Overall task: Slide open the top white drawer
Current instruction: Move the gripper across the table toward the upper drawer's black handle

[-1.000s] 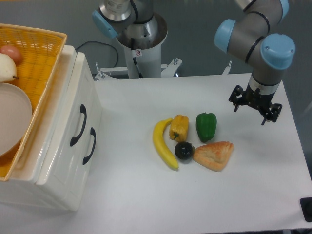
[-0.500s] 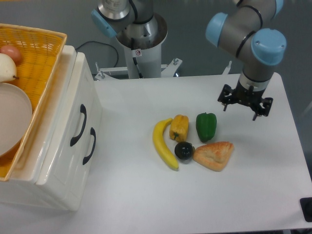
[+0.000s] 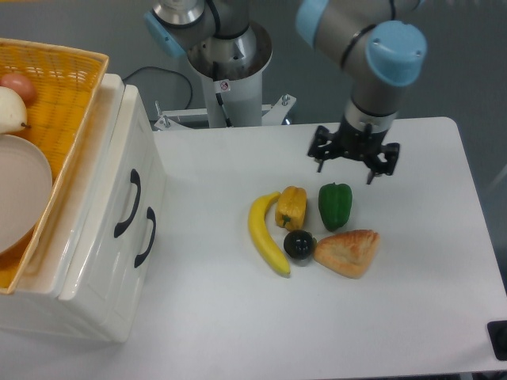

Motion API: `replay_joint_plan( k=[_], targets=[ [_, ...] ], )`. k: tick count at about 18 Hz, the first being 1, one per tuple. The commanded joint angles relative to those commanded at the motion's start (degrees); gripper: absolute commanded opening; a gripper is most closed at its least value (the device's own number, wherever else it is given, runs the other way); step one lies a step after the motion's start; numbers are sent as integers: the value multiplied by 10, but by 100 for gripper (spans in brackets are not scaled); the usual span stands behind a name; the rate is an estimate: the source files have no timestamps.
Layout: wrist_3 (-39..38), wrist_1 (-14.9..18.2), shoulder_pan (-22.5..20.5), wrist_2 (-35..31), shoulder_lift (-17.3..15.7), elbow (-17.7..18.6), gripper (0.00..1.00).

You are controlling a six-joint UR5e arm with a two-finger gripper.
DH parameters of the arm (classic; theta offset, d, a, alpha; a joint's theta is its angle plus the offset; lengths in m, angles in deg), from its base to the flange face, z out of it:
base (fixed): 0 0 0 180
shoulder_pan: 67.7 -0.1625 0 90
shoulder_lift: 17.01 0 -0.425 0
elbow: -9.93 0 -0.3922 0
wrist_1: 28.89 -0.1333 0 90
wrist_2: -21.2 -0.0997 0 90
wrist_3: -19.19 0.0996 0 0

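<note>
The white cabinet stands at the left with both drawers closed. The top white drawer (image 3: 119,170) is the upper one, with its curved black handle (image 3: 127,203) facing right. My gripper (image 3: 354,162) hangs far to the right of it, over the table just behind the green pepper (image 3: 334,204). It points down, open, with nothing between its fingers.
The lower drawer's handle (image 3: 145,236) sits just below the top one. An orange wicker basket (image 3: 75,103) with a plate and produce rests on the cabinet. A banana (image 3: 265,235), yellow pepper (image 3: 291,207), dark round fruit (image 3: 299,244) and bread (image 3: 348,252) lie mid-table. The robot base (image 3: 230,71) stands behind.
The arm has swung left and slightly back, carrying the gripper from the table's right side to just behind the green pepper. The drawers and food have not moved.
</note>
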Motion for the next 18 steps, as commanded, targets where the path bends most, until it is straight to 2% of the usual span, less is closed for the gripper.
replay_joint_plan(
  k=[4,9,14,18],
  targets=[
    [-14,1,13,7,-18,0,100],
    [-94,9,43,9,-18,0,100],
    [-170,16,92,9,-15,-4,100],
    [-214,17,141,47,-11,-6,100]
  ],
)
